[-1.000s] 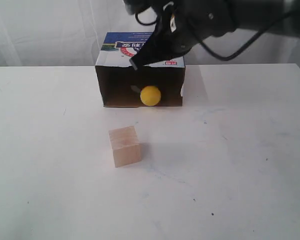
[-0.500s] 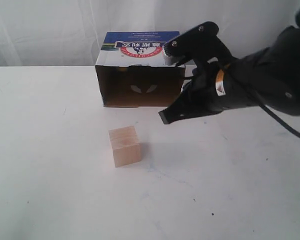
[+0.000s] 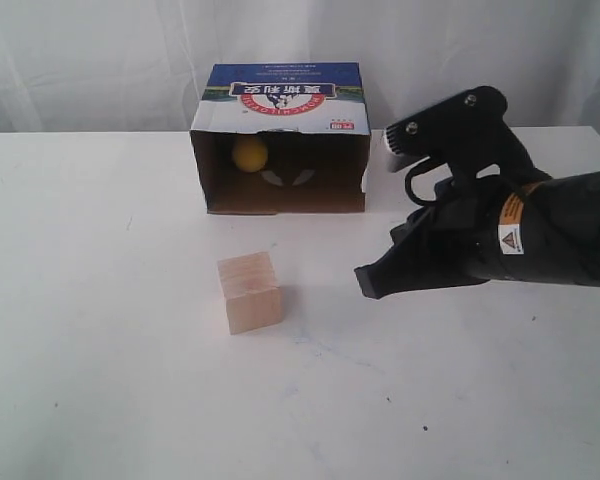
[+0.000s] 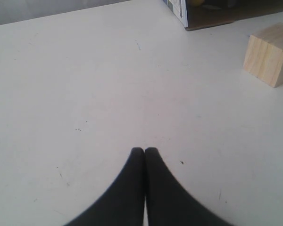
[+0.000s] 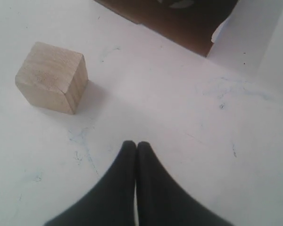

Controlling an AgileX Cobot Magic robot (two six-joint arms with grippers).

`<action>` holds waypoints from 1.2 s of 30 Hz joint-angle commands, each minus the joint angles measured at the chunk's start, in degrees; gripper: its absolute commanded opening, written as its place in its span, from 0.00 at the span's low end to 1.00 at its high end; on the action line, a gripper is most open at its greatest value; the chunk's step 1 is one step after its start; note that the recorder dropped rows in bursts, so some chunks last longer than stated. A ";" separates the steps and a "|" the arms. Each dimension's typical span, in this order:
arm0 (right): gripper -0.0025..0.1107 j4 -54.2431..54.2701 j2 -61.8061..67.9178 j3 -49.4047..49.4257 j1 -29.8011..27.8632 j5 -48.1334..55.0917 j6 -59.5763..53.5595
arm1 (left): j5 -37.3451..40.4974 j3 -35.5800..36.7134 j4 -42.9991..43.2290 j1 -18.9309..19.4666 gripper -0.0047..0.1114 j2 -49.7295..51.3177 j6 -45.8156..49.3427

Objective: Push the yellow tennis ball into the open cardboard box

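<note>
White tbl (image 3: 100, 380), 1 yellow ball (image 3: 249, 153) in 1 box (image 3: 280, 80), 1 cube (image 3: 250, 292)

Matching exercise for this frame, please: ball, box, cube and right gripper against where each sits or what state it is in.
1 yellow tennis ball
2 open cardboard box
3 wooden cube
4 right gripper

A shut, over bare table
B standing free in front of the box
C inside the box
D far side of the table, opening toward the exterior camera

Pairs: 1-C, 2-D, 3-B, 4-A
</note>
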 commanded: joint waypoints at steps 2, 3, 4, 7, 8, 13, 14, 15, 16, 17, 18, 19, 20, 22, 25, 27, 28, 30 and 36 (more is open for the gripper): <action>0.02 0.99 -1.72 0.24 -0.18 -1.56 0.31 | 0.02 0.21 -0.15 0.16 0.04 -0.28 -0.43; 0.02 0.99 -2.06 0.24 -0.18 -2.16 0.31 | 0.02 0.21 -0.15 0.16 0.04 -0.28 -0.43; 0.02 0.99 -2.35 0.24 -0.18 -2.47 0.31 | 0.02 0.21 -0.15 0.16 0.04 -0.28 -0.43; 0.02 1.10 -3.69 1.32 -0.18 -2.95 0.31 | 0.02 0.21 -0.15 0.16 0.04 -0.28 -0.43; 0.02 1.48 -4.43 2.33 -0.18 -3.88 0.31 | 0.02 0.21 -0.15 0.16 0.04 -0.28 -0.43; 0.02 3.50 -8.98 9.86 -0.18 -10.81 0.55 | 0.02 0.21 -0.15 0.16 0.04 -0.28 -0.43; 0.02 3.64 -10.39 11.31 -0.18 -11.41 0.55 | 0.02 0.21 -0.15 0.16 0.04 -0.28 -0.43; 0.02 4.18 -12.14 12.94 -0.18 -11.66 0.55 | 0.02 0.21 -0.15 0.16 0.04 -0.28 -0.43; 0.02 5.13 -13.61 14.46 -0.31 -11.38 0.55 | 0.02 0.21 -0.15 0.16 0.04 -0.28 -0.43; 0.02 5.98 -14.77 15.62 -0.31 -11.15 0.55 | 0.02 0.21 -0.15 0.16 0.04 -0.28 -0.43; 0.02 6.24 -16.27 17.26 -0.31 -11.15 0.55 | 0.02 0.21 -0.15 0.16 0.04 -0.28 -0.43; 0.02 6.24 -17.62 18.44 -0.31 -11.15 0.55 | 0.02 0.21 -0.15 0.16 0.04 -0.28 -0.43; 0.02 6.24 -18.54 19.27 -0.31 -11.04 0.55 | 0.02 0.21 -0.15 0.16 0.04 -0.28 -0.43; 0.02 6.67 -20.56 20.90 -0.73 -10.75 0.55 | 0.02 0.21 -0.15 0.16 0.04 -0.28 -0.43; 0.02 6.67 -22.37 21.79 -1.60 -9.82 0.55 | 0.02 0.21 -0.15 0.16 0.04 -0.28 -0.43; 0.02 6.67 -22.90 22.17 -2.27 -9.82 0.55 | 0.02 0.21 -0.01 0.16 0.04 -0.28 -0.43; 0.02 6.67 -23.17 22.26 -2.43 -9.71 0.55 | 0.02 0.21 -0.01 0.16 0.04 -0.28 -0.43; 0.02 6.67 -23.69 22.26 -2.43 -9.44 0.55 | 0.02 0.21 -0.01 0.16 0.04 -0.28 -0.43; 0.02 6.67 -25.95 22.26 -2.43 -8.68 0.55 | 0.02 0.21 -0.01 0.16 0.04 -0.28 -0.43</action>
